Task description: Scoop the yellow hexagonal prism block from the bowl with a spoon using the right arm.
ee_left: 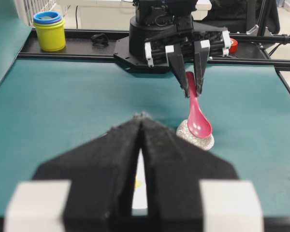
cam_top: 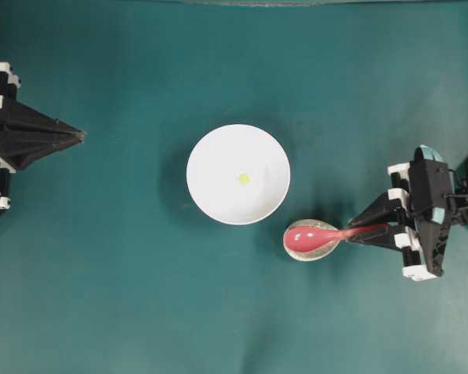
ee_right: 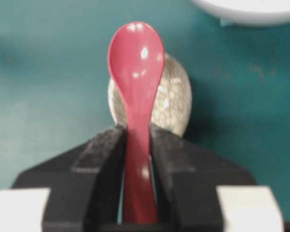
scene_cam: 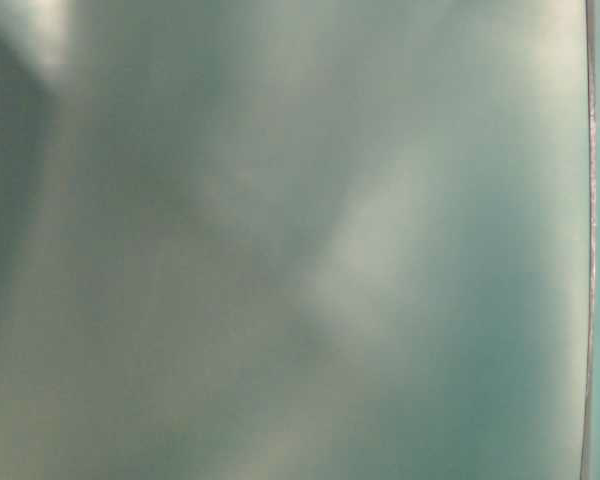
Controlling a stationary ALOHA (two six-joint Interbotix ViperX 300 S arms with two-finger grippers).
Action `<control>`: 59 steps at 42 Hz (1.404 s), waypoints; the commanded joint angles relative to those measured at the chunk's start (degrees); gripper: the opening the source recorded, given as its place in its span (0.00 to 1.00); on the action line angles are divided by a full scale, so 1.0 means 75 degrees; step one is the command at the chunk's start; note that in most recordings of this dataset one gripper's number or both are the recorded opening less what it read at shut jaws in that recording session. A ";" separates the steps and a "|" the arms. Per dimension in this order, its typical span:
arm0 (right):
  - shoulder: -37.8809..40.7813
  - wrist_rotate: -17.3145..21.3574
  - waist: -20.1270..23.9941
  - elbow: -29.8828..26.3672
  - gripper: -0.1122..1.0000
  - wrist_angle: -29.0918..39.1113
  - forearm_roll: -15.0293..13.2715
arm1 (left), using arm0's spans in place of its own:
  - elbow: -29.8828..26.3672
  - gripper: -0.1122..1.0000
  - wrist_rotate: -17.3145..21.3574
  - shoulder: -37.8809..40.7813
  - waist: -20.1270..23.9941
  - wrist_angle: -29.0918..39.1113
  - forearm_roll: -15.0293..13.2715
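The right pincer [cam_top: 364, 231] clamps the spoon [cam_top: 321, 235] by its handle, scoop over the speckled dish [cam_top: 308, 248] ahead of it. Beyond sits the bowl [cam_top: 210, 187], holding the yellow block [cam_top: 243, 178]. The left pincer [cam_top: 81, 135] is closed, far opposite. No legible writing.

No text, label, brand, number or sign can be read in any view.
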 commanded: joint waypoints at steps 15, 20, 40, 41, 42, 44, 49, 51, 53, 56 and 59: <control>0.0293 0.0117 -0.0023 0.0000 0.30 -0.0281 0.0012 | -0.0105 0.10 0.0000 0.0082 0.0012 -0.0035 0.0012; 0.0293 0.0117 -0.0012 0.0023 0.36 -0.0281 0.0012 | -0.0105 0.10 0.0000 0.0082 0.0012 -0.0035 0.0023; 0.0305 0.0117 0.0305 0.0715 0.56 -0.1770 -0.0023 | -0.0047 0.10 -0.0012 0.0082 0.0012 -0.0035 0.0012; 0.0328 0.0117 0.0352 0.0762 0.56 -0.1957 -0.0023 | -0.0035 0.10 -0.0012 0.0082 0.0012 -0.0035 0.0012; 0.0352 0.0129 0.0410 0.0844 0.56 -0.2262 -0.0012 | -0.0035 0.10 0.0000 0.0082 0.0000 -0.0035 0.0012; 0.0422 0.0141 0.0539 0.0961 0.56 -0.2672 -0.0012 | -0.0035 0.10 -0.0012 0.0082 0.0012 -0.0035 0.0012; 0.0738 0.0141 0.0797 0.1102 0.56 -0.3387 -0.0012 | -0.0023 0.10 -0.0012 0.0082 0.0012 -0.0035 0.0012; 0.0949 0.0129 0.0867 0.1102 0.56 -0.3633 -0.0012 | -0.0035 0.10 -0.0012 0.0082 0.0012 -0.0035 0.0012; 0.1172 0.0129 0.0914 0.1102 0.56 -0.3820 -0.0023 | -0.0023 0.10 -0.0012 0.0082 0.0012 -0.0047 0.0023; 0.1559 0.0141 0.0984 0.1078 0.56 -0.4148 -0.0023 | -0.0023 0.10 0.0000 0.0082 0.0012 -0.0047 0.0023; 0.2016 0.0141 0.1066 0.1055 0.56 -0.4594 -0.0023 | -0.0023 0.10 0.0000 0.0082 0.0000 -0.0035 0.0012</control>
